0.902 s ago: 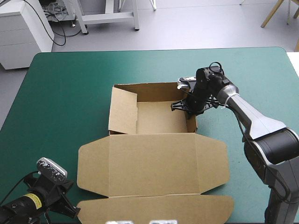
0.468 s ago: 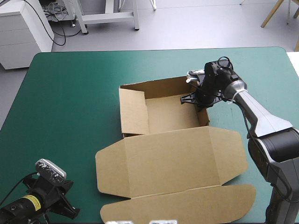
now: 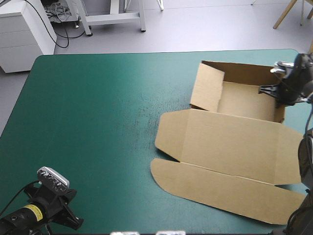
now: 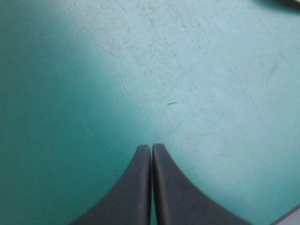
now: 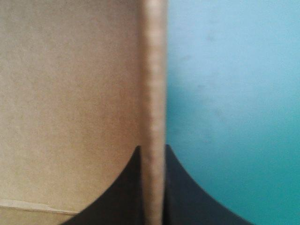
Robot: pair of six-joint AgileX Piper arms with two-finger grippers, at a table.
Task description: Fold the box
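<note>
The brown box (image 3: 244, 100) sits near the table's far right corner as an open tray with raised walls. Its lid (image 3: 230, 142) and front flap (image 3: 220, 188) lie flat toward the near edge. My right gripper (image 3: 279, 93) is at the tray's right wall. In the right wrist view the gripper (image 5: 152, 147) is shut on the wall's top edge (image 5: 153, 84), with the tray's inside (image 5: 70, 93) on one side and teal-green cover on the other. My left gripper (image 3: 71, 220) rests low at the near left corner. In its own view it (image 4: 151, 146) is shut over bare cover.
The table's right edge (image 3: 304, 68) runs close beside the tray and the right arm. The lid's right flap (image 3: 293, 156) reaches almost to that edge. Teal-green cover (image 3: 98, 122) spans the table's left and middle.
My right gripper has dragged the box by its right wall from the table's middle to the far right, turning it slightly. The left arm has stayed put.
</note>
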